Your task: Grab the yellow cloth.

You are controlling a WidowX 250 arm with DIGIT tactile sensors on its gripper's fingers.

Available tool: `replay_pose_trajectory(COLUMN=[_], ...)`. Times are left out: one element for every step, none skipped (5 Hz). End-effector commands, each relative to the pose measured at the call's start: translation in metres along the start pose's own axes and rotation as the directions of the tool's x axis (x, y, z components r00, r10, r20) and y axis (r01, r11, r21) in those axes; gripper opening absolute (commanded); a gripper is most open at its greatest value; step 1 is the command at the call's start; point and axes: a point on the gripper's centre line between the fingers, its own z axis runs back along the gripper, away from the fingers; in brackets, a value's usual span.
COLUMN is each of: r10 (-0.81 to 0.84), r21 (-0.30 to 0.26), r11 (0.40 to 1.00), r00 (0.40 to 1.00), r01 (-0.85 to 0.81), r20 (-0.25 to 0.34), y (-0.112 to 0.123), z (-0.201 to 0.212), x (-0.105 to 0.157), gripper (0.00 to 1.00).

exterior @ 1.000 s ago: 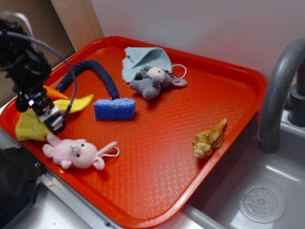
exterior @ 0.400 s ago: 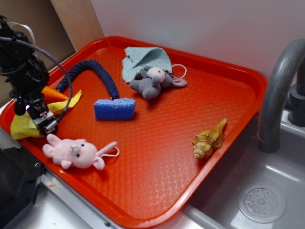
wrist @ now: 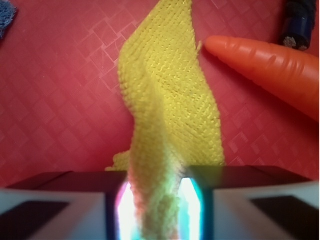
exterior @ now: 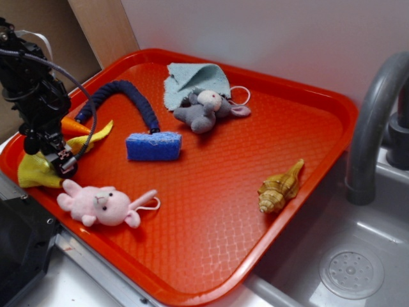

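The gripper [exterior: 64, 165] is down at the tray's [exterior: 211, 230] left edge, and its jaws are pinched on a raised fold of the cloth [exterior: 35, 171]. The wrist view makes that plain: a ridge of yellow weave [wrist: 165, 115] runs up between the two fingers [wrist: 65, 182] and is squeezed narrow there, while the rest fans out flat on the tray toward its pointed corner.

The cloth lies along the left edge, just beside the carrot [exterior: 71, 125], with the bunny [exterior: 102, 204] near its other end. The sponge [exterior: 153, 146] and the teal cloth [exterior: 192, 80] sit well apart, further in.

It looks soft, light and limp, so I'd expect it to drape and trail when raised, not come up as a sheet. A bunched fold like this one seems the right place to hold; a flat single layer could slip out. The knit looks grippy, not slick. The trailing corner lies close to the carrot and might drag against it.
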Motion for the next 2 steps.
replay_pose_trajectory(r10=[0.012,0.069], r21=[0.044,0.034], r11=[0.999,0.997], r00=[0.999,0.991], r01=[-0.014,-0.073], r20=[0.049,0.111], y=[0.009,0.003], z=[0.030,0.081], x=[0.003,0.009], gripper=[0.00,0.00])
